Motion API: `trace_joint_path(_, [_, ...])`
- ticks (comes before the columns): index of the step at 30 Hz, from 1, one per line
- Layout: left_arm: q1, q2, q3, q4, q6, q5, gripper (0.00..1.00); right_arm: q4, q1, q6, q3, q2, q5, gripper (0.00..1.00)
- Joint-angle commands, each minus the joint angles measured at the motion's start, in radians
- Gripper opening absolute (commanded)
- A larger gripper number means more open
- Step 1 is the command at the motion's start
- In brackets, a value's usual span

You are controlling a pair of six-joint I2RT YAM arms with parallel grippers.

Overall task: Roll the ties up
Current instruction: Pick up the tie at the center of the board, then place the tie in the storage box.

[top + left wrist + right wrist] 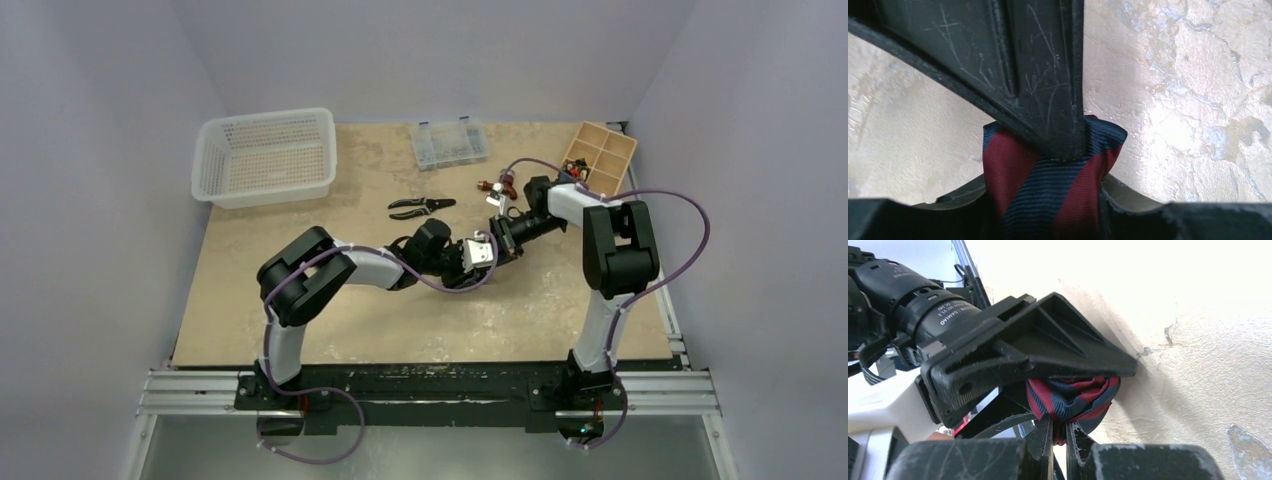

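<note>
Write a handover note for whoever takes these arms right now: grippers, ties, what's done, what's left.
Left gripper: shut on the tie, clamping a bunched striped bundle near the middle of the table.
Right gripper: shut on a lower fold of the same bundle.
Done: tie gathered into a compact wad held between both arms.
Left: I cannot tell whether the roll is tight or complete; finish it and set it down. No second tie is clearly visible.
Pliers lie beyond the arms, not held.
</note>
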Motion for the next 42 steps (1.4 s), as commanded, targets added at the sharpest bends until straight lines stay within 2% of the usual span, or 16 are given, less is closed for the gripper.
trace_joint_path(1, [0.004,-0.053,-0.050,0.023,0.028,0.016,0.32,-0.030,0.005,-0.003,0.014,-0.074,-0.045,0.00])
trace_joint_path(2, [0.003,-0.065,-0.052,0.019,0.029,0.036,0.37,-0.030,0.003,0.001,0.019,-0.077,-0.038,0.00])
trace_joint_path(5, [0.004,-0.103,-0.056,0.013,0.002,0.069,0.74,-0.034,-0.008,0.006,0.040,-0.082,-0.014,0.00])
trace_joint_path(6, [0.004,-0.120,-0.055,0.005,-0.010,0.076,0.91,-0.044,-0.014,-0.001,0.056,-0.084,-0.004,0.00])
trace_joint_path(7, [0.004,-0.138,-0.054,-0.008,-0.019,0.076,0.99,-0.057,-0.022,-0.011,0.072,-0.085,0.005,0.00])
trace_joint_path(12, [0.026,-0.221,-0.045,-0.141,-0.043,0.114,1.00,-0.182,-0.080,-0.103,0.185,-0.087,0.086,0.00])
trace_joint_path(18, [0.110,-0.304,-0.074,-0.277,-0.047,0.227,1.00,-0.321,-0.174,-0.215,0.330,-0.112,0.212,0.00])
trace_joint_path(23, [0.145,-0.343,-0.070,-0.334,-0.031,0.239,1.00,-0.414,-0.281,-0.268,0.535,-0.102,0.301,0.00])
trace_joint_path(26, [0.148,-0.349,-0.064,-0.334,-0.033,0.236,1.00,-0.425,-0.349,-0.277,0.639,-0.113,0.387,0.00])
trace_joint_path(31, [0.158,-0.344,-0.059,-0.302,-0.081,0.217,1.00,-0.424,-0.418,-0.419,0.733,-0.140,0.605,0.00])
trace_joint_path(37, [0.196,-0.329,-0.044,-0.314,-0.166,0.240,1.00,-0.378,-0.434,-0.585,0.777,-0.138,0.809,0.00])
trace_joint_path(42, [0.222,-0.335,-0.059,-0.300,-0.190,0.240,1.00,-0.348,-0.434,-0.693,0.823,-0.108,0.916,0.00])
